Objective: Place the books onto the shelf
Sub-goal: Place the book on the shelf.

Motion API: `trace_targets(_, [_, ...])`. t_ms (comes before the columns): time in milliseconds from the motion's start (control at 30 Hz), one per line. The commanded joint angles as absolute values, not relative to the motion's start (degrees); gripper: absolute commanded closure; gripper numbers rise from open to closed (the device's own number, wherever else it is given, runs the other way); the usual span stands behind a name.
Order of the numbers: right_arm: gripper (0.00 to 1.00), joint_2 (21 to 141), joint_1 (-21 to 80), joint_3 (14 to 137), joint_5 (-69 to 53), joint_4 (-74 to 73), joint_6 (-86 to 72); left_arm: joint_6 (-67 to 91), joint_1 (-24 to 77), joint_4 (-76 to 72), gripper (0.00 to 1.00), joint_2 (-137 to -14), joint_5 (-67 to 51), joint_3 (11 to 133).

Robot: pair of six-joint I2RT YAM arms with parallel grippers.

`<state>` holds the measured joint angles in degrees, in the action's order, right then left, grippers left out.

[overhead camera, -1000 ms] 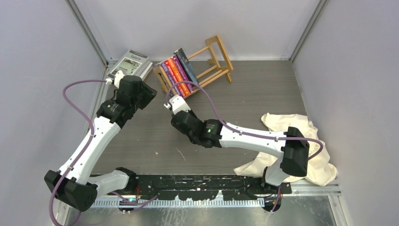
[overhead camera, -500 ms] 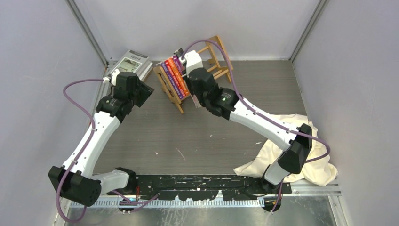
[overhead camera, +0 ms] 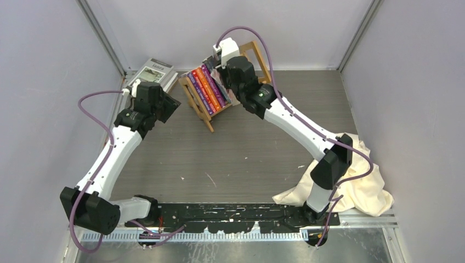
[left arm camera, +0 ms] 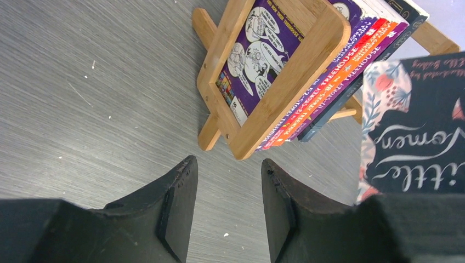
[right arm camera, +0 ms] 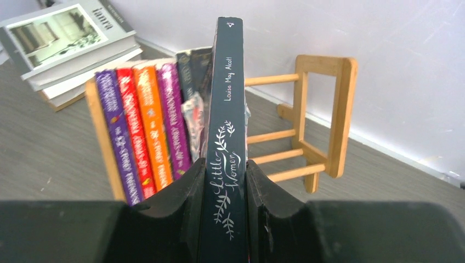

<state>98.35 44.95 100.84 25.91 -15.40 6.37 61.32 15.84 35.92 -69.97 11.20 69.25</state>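
Observation:
The light-wood shelf [overhead camera: 255,60] stands at the back of the table with several books [overhead camera: 205,87] upright at its left end: purple, red, orange and purple spines [right arm camera: 145,126]. My right gripper [right arm camera: 226,164] is shut on a dark "Little Women" book [right arm camera: 227,82] with a floral cover, spine toward the camera. It holds the book upright above the shelf [right arm camera: 329,109], just right of the standing row. My left gripper [left arm camera: 229,164] is open and empty above the table, close to the shelf's left end frame [left arm camera: 274,82]. The held book [left arm camera: 417,142] shows at the right of that view.
A stack of larger grey and white books [overhead camera: 153,72] lies at the back left corner, by the wall. A cream cloth [overhead camera: 351,175] is heaped at the front right near the right arm's base. Walls close in the back and both sides.
My right arm has swung from the middle of the table back to the shelf, carrying the dark book above the row. The left arm has shifted only slightly.

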Motion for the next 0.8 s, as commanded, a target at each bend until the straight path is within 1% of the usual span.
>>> trace_targets(0, [0.99,99.9,41.3,109.5,22.5,-5.1,9.1,61.2,15.0,33.2,0.54,-70.5,10.1,70.0])
trace_targets(233, [0.99,104.2,37.3,115.1,19.2,-4.5,8.5,60.7,13.9,32.7,0.54,-72.3,9.5,69.9])
trace_targets(667, [0.99,110.2,33.4,117.8,13.2,-0.4,5.2,61.0,13.0,30.8,0.54,-75.7,8.7,69.9])
trace_targets(767, [0.99,111.7,33.0,117.8,11.7,2.5,4.6,61.0,12.8,30.3,0.54,-75.8,8.6,69.1])
